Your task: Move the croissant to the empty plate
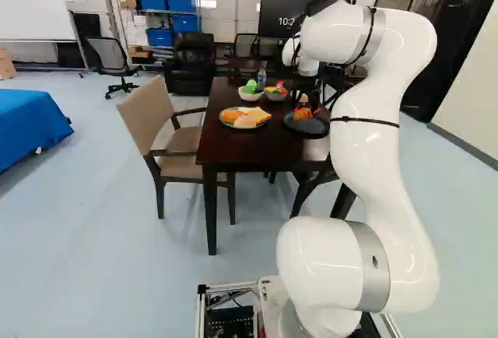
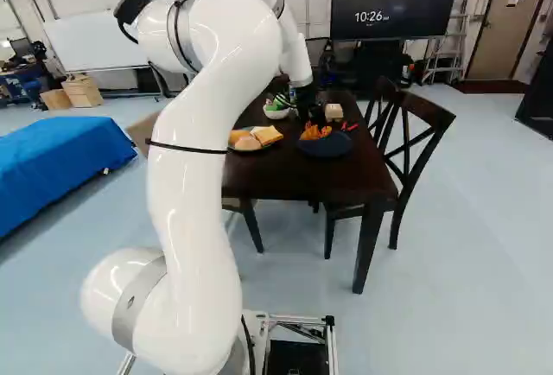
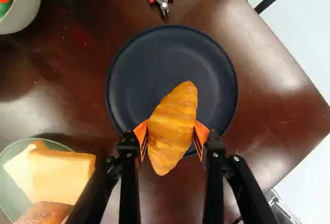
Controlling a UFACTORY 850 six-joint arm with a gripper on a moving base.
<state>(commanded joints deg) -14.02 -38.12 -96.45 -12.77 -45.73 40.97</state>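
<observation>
The glossy white arm (image 1: 373, 135) rises, bends over high up and reaches down to the dark brown wooden worktop (image 2: 285, 176). Its black hand (image 2: 313, 111) points downward, gripping the golden-orange croissant (image 3: 172, 126) from both sides, above the round dark blue plate (image 3: 149, 64) near the worktop's near right corner.
</observation>
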